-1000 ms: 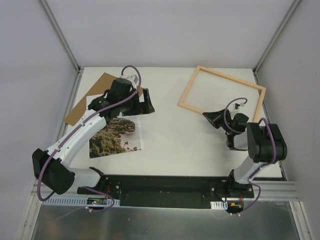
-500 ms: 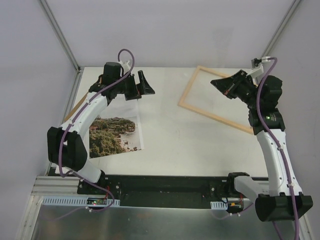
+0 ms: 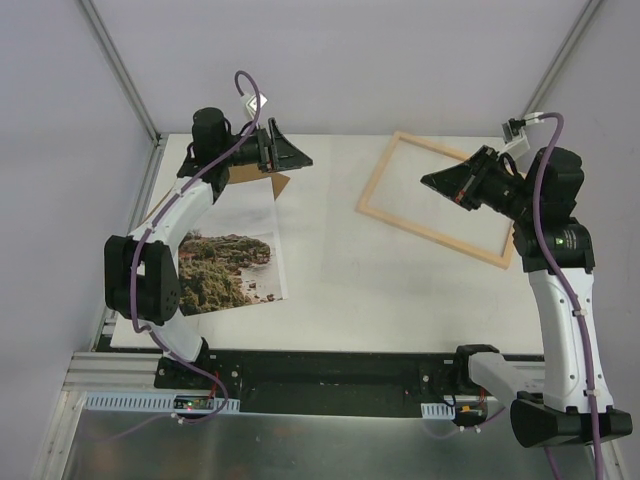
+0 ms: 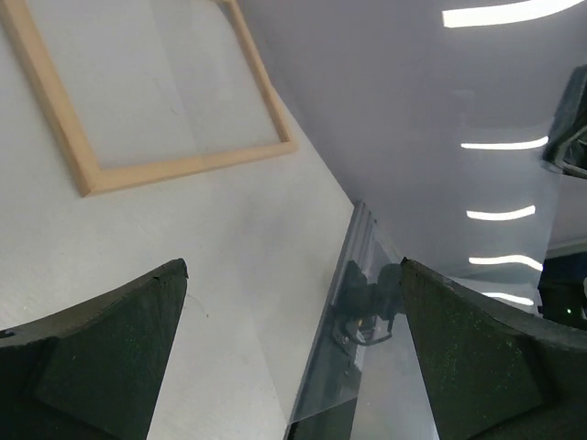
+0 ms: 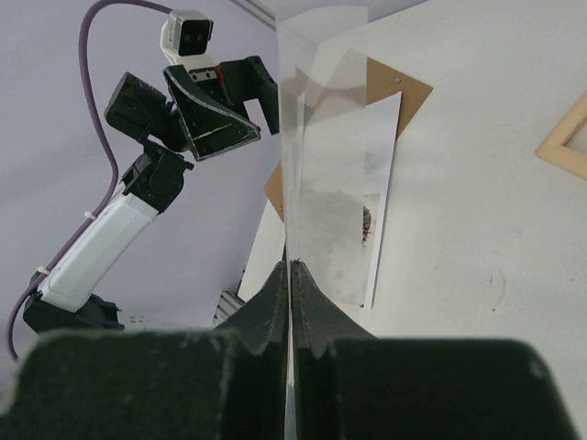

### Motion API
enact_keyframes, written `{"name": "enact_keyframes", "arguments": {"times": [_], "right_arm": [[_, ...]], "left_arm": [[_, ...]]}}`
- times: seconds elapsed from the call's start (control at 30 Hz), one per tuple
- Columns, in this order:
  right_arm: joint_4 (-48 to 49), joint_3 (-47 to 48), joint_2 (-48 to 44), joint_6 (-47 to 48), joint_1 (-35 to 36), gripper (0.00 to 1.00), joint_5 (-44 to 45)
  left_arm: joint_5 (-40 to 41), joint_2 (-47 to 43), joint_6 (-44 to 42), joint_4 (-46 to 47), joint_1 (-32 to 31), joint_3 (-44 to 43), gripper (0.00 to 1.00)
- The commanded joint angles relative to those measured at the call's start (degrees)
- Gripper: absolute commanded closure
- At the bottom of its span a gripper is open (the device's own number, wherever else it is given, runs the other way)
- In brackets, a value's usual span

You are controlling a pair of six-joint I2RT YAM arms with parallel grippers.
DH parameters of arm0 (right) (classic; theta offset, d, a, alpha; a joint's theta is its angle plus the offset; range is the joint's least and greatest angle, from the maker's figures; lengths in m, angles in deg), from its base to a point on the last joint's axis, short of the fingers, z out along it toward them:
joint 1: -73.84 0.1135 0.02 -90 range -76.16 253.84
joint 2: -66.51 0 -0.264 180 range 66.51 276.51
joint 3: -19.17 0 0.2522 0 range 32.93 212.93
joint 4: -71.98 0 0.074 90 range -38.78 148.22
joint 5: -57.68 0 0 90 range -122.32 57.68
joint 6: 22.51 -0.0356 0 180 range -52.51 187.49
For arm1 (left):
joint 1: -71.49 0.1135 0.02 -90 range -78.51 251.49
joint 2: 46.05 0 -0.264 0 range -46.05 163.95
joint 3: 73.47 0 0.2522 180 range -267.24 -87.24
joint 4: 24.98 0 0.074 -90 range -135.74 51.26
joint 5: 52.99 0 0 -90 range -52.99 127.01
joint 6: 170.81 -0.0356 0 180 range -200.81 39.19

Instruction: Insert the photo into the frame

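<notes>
So the photo [image 3: 228, 268] is lying flat on the counter [image 3: 330, 285], picture side up, at the near left. Its far end overlaps a brown backing board [image 3: 272, 184] that pokes out behind it. The frame [image 3: 440, 233] is well apart from it, flat on the far right of the counter and turned at an angle. Nothing is touching the frame.

Both arms are lifted off the counter. The left hand [image 3: 290, 148] hangs above the far end of the photo with its fingers spread wide and nothing between them.

The right hand [image 3: 432, 182] is up over the frame, pointing left, with its fingers pressed together. In the right wrist view they're pinching the edge of what looks like a clear sheet [image 5: 321, 110] that stands out from the tips. It's see-through and barely shows from the top camera, so I can't be sure of its outline. The left wrist view catches the same glassy edge, with the frame's corner beyond it.
</notes>
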Motion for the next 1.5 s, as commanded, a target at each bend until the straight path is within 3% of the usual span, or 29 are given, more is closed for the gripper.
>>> {"name": "enact_keyframes", "arguments": {"times": [0.0, 0.4, 0.6, 0.87, 1.2, 1.47], "right_arm": [[0.05, 2.86, -1.72, -1.69, 0.38, 0.99, -2.94], [2.77, 3.74, -2.43, -5.99, 1.88, 0.99, -6.45], [3.21, 4.80, -1.38, -6.08, 4.34, 0.99, -5.66], [4.17, 5.76, 0.99, -4.50, 5.13, 0.99, -5.83], [6.72, 6.29, 5.48, -1.25, 3.02, 0.99, -9.44], [8.13, 5.15, 7.15, -0.11, -3.21, 0.99, -14.71]], "left_arm": [[-9.90, 2.85, 7.64, 16.32, 0.92, 0.63, 0.01], [-16.23, 8.74, 18.19, 30.83, 1.89, -1.74, 0.01], [-17.03, 13.31, 36.19, 50.58, 1.89, -1.83, 0.01], [-16.94, 15.87, 49.66, 66.43, 1.71, -1.57, 0.03], [-18.00, 11.74, 52.48, 69.87, 0.66, 3.70, 0.24], [-17.82, 9.02, 53.01, 69.96, 0.04, 5.99, 0.43]]}}
